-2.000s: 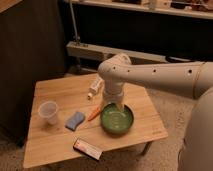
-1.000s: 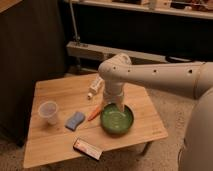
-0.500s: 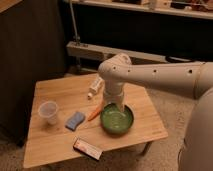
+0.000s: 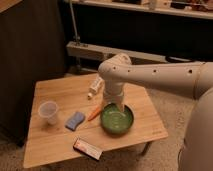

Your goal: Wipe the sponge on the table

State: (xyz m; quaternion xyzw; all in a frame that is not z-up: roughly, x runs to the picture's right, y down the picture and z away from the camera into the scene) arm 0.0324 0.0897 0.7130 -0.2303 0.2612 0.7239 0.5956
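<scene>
Sponge (image 4: pixel 75 120) lies untouched on the counter (image 4: pixel 55 92), with the claw (image 4: pixel 114 103) well to its right.

From my station I see the white arm reach in from the right, bend at the elbow and point straight down, putting the claw over the far side of the green bowl (image 4: pixel 117 120); I cannot tell whether the claw is apart or together. The sponge sits between the clear plastic cup (image 4: pixel 48 111) and an orange object (image 4: pixel 94 113). Nothing has shifted over the last two seconds: arm and items keep their places.
</scene>
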